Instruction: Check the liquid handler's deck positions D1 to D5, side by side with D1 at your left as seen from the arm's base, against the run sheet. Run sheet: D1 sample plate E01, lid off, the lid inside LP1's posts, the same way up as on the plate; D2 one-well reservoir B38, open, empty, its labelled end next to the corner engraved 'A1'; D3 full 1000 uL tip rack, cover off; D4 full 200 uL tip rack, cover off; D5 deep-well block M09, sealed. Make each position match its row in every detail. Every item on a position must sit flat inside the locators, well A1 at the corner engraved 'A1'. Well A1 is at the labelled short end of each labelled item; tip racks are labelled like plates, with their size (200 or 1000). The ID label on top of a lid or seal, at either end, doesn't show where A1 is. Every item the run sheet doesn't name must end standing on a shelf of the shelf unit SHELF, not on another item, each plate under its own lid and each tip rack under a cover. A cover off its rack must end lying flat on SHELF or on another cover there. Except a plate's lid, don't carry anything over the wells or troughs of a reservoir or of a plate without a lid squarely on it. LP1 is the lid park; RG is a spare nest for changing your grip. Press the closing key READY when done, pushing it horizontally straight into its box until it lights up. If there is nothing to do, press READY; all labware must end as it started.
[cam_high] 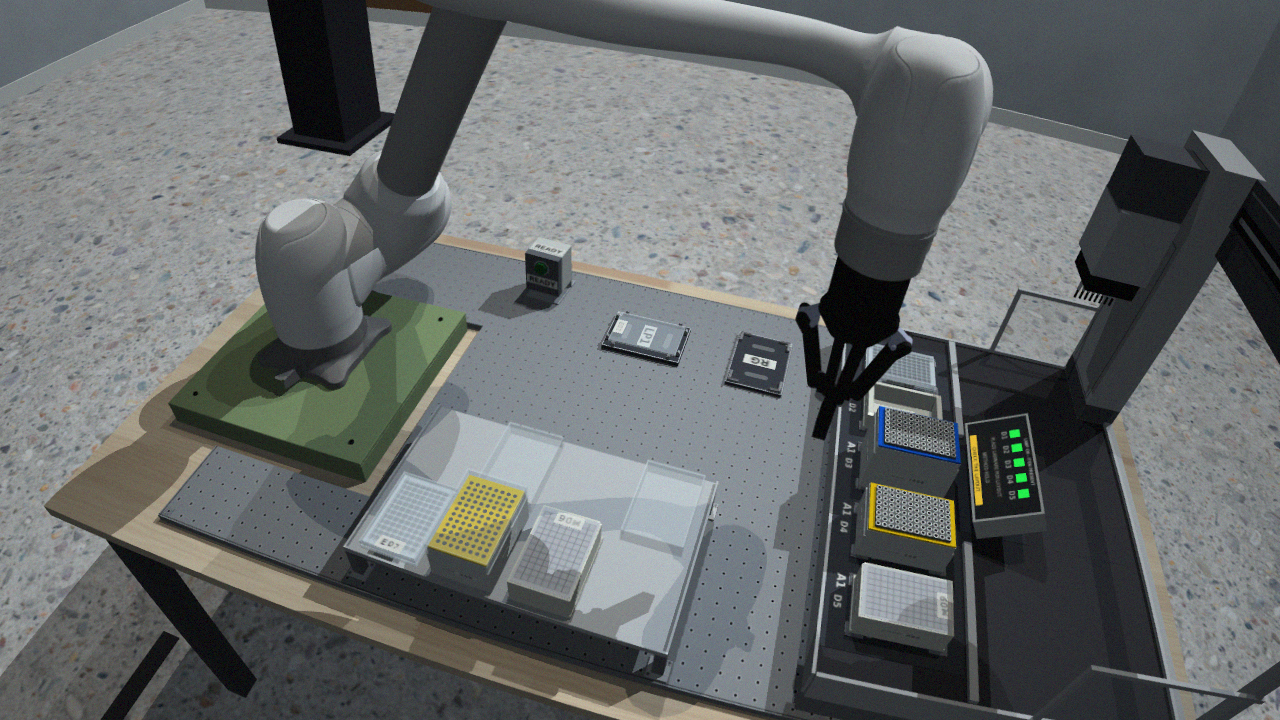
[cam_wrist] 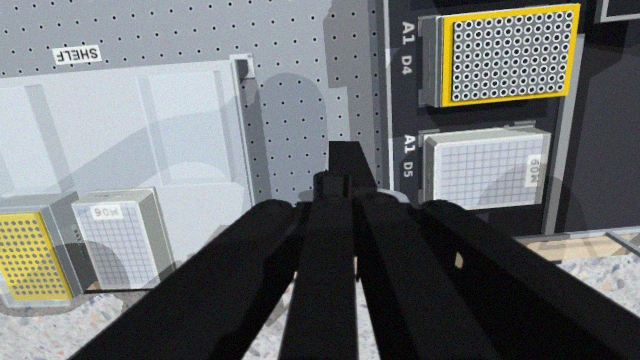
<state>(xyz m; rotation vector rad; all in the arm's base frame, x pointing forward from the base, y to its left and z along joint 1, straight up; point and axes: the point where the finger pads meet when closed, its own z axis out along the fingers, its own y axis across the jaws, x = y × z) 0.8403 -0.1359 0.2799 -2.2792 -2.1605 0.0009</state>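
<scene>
My gripper (cam_high: 823,422) is shut and empty. It hangs over the perforated table beside the deck's left edge, near D2 and D3, and in the wrist view (cam_wrist: 345,165) it points down. On the deck, D1 holds an open plate (cam_high: 908,367) and D2 a pale reservoir (cam_high: 902,398). D3 holds a blue-rimmed tip rack (cam_high: 917,436) and D4 a yellow-rimmed tip rack (cam_high: 911,514) (cam_wrist: 505,55), both uncovered. D5 holds a sealed deep-well block (cam_high: 902,601) (cam_wrist: 487,167). Its seal label sits at the end away from the engraved A1. A lid lies in LP1 (cam_high: 644,335).
The RG nest (cam_high: 755,366) is empty. The READY box (cam_high: 547,265) stands at the back. SHELF (cam_high: 531,526) holds a lidded plate (cam_high: 402,517), a yellow tip rack (cam_high: 477,522), a block (cam_high: 554,555) and two clear covers (cam_high: 523,447) (cam_high: 666,504). The deck's panel (cam_high: 1006,474) shows green lights.
</scene>
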